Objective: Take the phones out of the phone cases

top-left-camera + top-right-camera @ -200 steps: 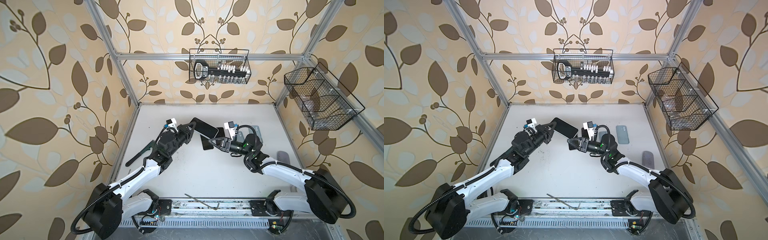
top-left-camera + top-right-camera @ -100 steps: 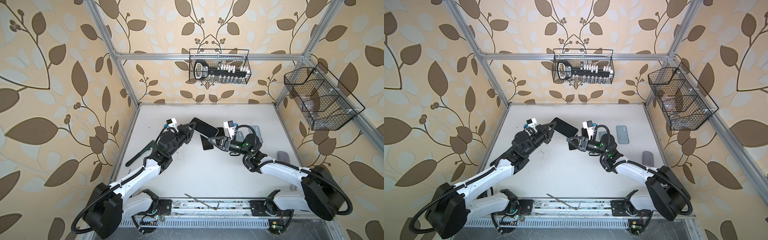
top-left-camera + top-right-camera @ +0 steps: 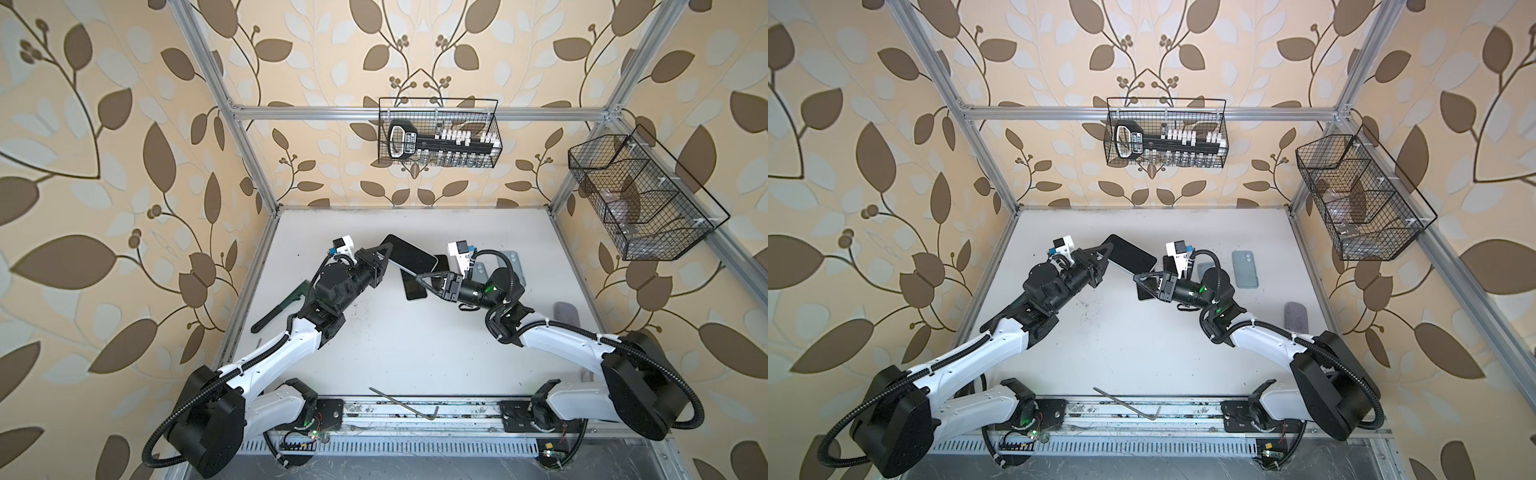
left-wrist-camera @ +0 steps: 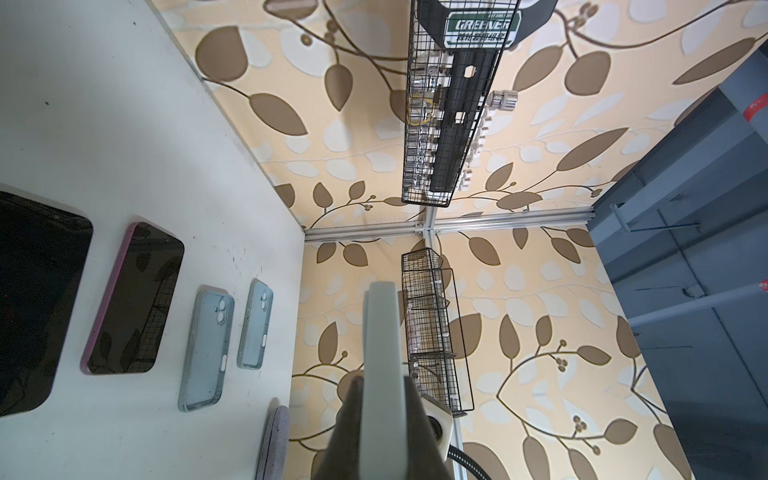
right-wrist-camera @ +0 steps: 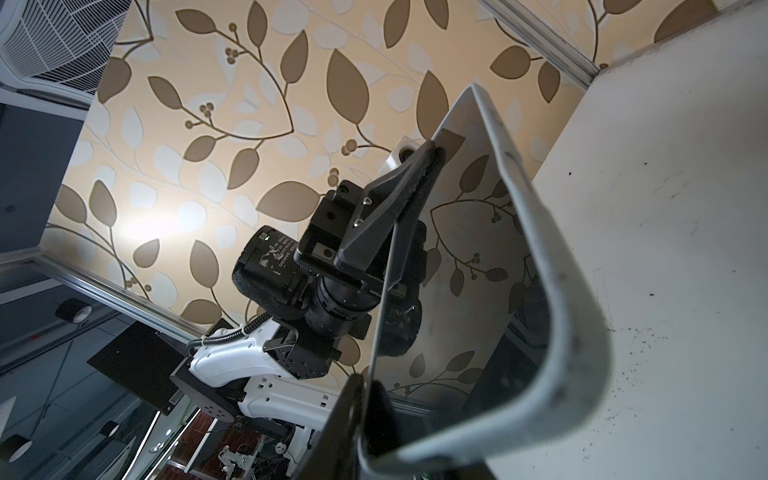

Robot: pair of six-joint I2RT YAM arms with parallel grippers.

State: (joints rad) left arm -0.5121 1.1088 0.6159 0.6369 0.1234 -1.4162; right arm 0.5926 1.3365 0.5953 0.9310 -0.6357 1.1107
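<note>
The phone (image 3: pixel 409 254) (image 3: pixel 1131 258), dark screen up, sits in a pale grey phone case and hangs tilted above the table in both top views. My left gripper (image 3: pixel 388 249) (image 3: pixel 1108 251) is shut on one end of it; the left wrist view shows the case's pale edge (image 4: pixel 380 332) clamped between the fingers (image 4: pixel 409 415). My right gripper (image 3: pixel 419 275) (image 3: pixel 1136 277) meets the opposite end. In the right wrist view its jaws (image 5: pixel 362 388) are pinched on the case's thin corner lip, beside the reflecting screen (image 5: pixel 478 249) and the thick curved case rim (image 5: pixel 577 332).
Under the held phone lie a black phone (image 4: pixel 33 299) and a pink-edged phone (image 4: pixel 137 299). Two pale blue cases (image 4: pixel 208 349) (image 4: pixel 254 324) and a grey pouch (image 3: pixel 1295 316) lie further right. A dark tool (image 3: pixel 282 305) is at the left edge. Wire baskets (image 3: pixel 438 133) (image 3: pixel 640 199) hang on the walls.
My right gripper has crept left to the raised phone's corner and narrowed its jaws onto the case lip. The left arm and the phone have stayed put.
</note>
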